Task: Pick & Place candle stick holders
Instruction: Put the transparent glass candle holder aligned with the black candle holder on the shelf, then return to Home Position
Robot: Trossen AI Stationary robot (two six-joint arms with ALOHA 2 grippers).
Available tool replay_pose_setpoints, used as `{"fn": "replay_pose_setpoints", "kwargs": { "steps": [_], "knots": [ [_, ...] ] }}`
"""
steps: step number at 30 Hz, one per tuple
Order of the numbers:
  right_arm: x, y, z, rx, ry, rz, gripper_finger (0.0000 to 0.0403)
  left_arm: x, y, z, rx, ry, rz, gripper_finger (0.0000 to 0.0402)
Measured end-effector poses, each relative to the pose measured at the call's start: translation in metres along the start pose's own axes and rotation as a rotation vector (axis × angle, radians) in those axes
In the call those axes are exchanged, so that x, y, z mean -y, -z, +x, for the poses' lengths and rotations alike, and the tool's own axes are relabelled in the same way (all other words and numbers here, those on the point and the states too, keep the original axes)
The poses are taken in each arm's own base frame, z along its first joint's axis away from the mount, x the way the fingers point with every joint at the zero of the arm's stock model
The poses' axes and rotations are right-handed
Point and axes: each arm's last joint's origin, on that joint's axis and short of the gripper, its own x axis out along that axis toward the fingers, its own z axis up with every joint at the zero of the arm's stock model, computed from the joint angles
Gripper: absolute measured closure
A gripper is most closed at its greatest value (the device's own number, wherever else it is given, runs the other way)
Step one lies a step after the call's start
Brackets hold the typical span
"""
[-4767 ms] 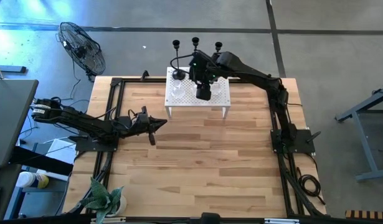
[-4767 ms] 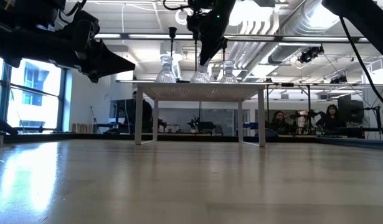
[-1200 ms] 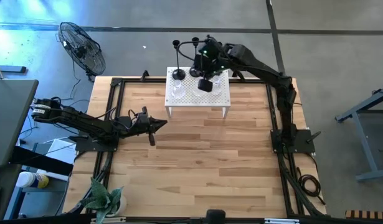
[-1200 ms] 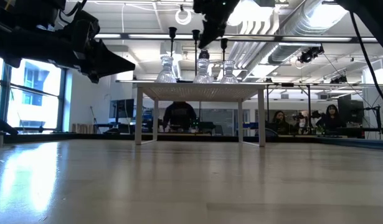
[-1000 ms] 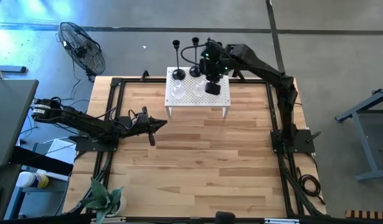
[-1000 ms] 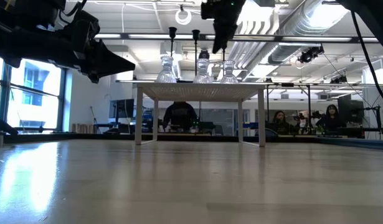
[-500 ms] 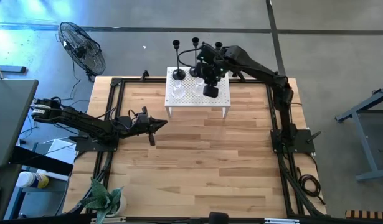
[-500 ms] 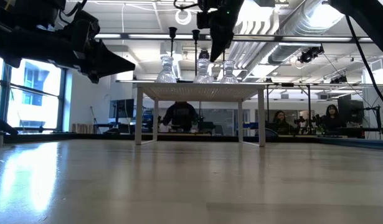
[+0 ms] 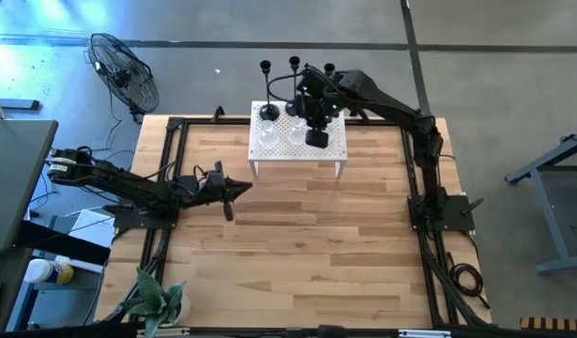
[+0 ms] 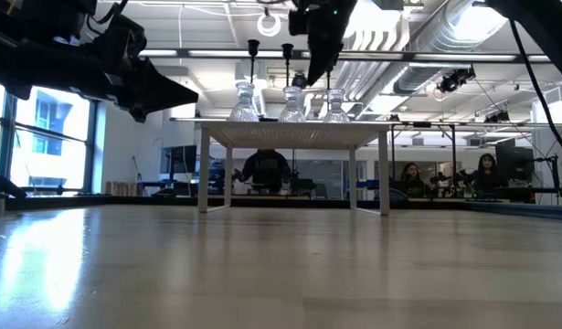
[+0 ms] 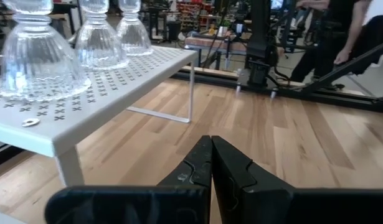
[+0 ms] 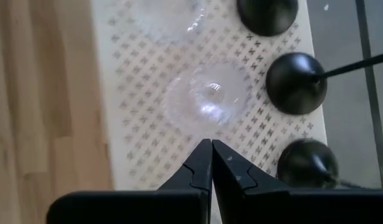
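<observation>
Three black candle stick holders stand on their round bases along the far edge of a small white perforated shelf. Their thin stems rise to cups. Three clear ribbed glass pieces stand in front of them. My right gripper hovers shut above the shelf, pointing down beside the middle glass piece, near the black bases. My left gripper waits shut over the bare wood at the table's left, its fingers aimed at the shelf.
Dark frame rails run along the table's left, right and far sides. A floor fan stands beyond the far left corner and a potted plant sits at the near left. People sit in the room behind.
My right gripper has shifted a little toward the table's left and slightly down above the shelf, closing shut. The candle stick holders and glass pieces have stayed in place.
</observation>
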Motion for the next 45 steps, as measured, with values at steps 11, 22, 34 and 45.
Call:
{"fn": "replay_pose_setpoints", "kwargs": {
  "steps": [11, 22, 34, 45],
  "knots": [
    [-0.039, -0.007, -0.033, 0.112, -0.064, -0.062, 0.0403, 0.0, 0.004, 0.0, -0.037, 0.003, -0.017, 0.0402],
    [-0.084, 0.012, 0.002, 0.238, -0.128, -0.097, 0.0403, 0.001, 0.004, 0.0, -0.045, 0.031, -0.019, 0.0402],
    [-0.115, 0.13, -0.003, 0.74, -0.029, 0.098, 0.0403, -0.002, -0.014, -0.011, 0.041, 0.041, 0.001, 0.0402],
    [-0.129, 0.241, -0.009, 1.072, 0.052, 0.185, 0.0403, -0.015, -0.035, -0.056, 0.079, 0.064, -0.047, 0.0402]
  ]
}}
